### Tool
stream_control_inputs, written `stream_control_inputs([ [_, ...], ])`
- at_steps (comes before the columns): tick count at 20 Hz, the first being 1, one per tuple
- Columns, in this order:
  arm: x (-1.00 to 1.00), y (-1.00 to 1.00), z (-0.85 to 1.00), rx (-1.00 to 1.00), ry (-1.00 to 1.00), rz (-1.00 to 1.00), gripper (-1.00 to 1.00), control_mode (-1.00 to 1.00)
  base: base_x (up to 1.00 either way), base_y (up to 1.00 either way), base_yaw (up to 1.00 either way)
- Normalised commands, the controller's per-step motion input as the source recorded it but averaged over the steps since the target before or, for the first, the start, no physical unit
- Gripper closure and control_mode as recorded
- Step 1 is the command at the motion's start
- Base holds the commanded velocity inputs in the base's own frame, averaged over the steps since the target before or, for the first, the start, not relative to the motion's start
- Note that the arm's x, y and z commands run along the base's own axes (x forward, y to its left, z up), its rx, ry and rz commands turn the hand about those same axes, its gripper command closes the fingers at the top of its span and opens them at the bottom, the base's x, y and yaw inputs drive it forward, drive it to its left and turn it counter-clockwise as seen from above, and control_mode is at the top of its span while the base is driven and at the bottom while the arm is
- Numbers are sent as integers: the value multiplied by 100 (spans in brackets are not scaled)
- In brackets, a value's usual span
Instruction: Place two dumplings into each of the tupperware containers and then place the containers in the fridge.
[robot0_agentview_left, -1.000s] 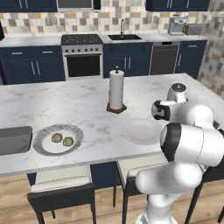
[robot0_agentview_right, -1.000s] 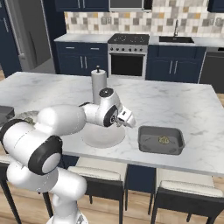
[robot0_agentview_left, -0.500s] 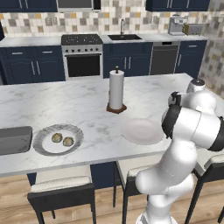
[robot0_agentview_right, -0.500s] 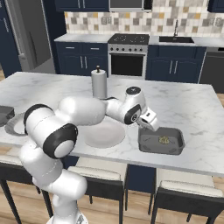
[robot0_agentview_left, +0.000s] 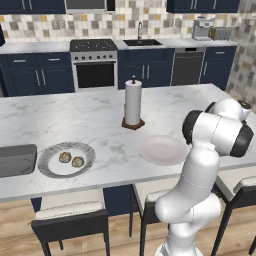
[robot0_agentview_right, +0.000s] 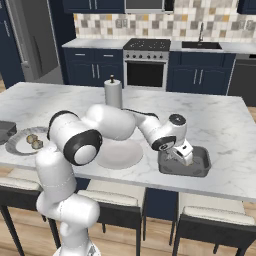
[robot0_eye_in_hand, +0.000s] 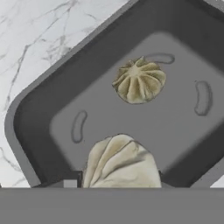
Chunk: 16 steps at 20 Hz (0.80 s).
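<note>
In the hand view a dark grey tupperware container (robot0_eye_in_hand: 30, 109) lies right below me, with one crinkled tan dumpling (robot0_eye_in_hand: 139, 81) resting on its floor. My gripper (robot0_agentview_right: 182, 155) hangs low over this container (robot0_agentview_right: 200, 167) at the counter's right, shut on a second dumpling (robot0_eye_in_hand: 120, 162). Two more dumplings (robot0_agentview_left: 65, 157) (robot0_agentview_left: 77, 161) sit on a round pale plate (robot0_agentview_left: 50, 167) at the left. The other tupperware container (robot0_agentview_left: 15, 160) lies beside that plate, at the counter's left end. The grey fridge (robot0_agentview_right: 30, 40) stands at the far left of the right base view.
An empty pale plate (robot0_agentview_left: 162, 150) lies mid-counter near the front edge. Behind it stands a paper towel roll (robot0_agentview_left: 132, 102). Stools (robot0_agentview_right: 210, 220) line the island's near side. Oven and navy cabinets run along the back wall.
The arm has swung right from beside the empty plate to the right container and lowered the gripper into it, still holding a dumpling.
</note>
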Motion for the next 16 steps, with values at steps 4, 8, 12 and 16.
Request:
stream_control_inputs([
  [4, 36, -1, -32, 15, 0, 1, 100, -100, 0, 0, 0],
  [8, 68, -1, -12, 12, 0, 5, 100, -100, 0, 0, 0],
  [12, 52, -24, 0, 13, -1, 1, -100, -100, 0, 0, 0],
  [16, 15, -39, -4, 4, -1, 0, -100, -100, 0, 0, 0],
])
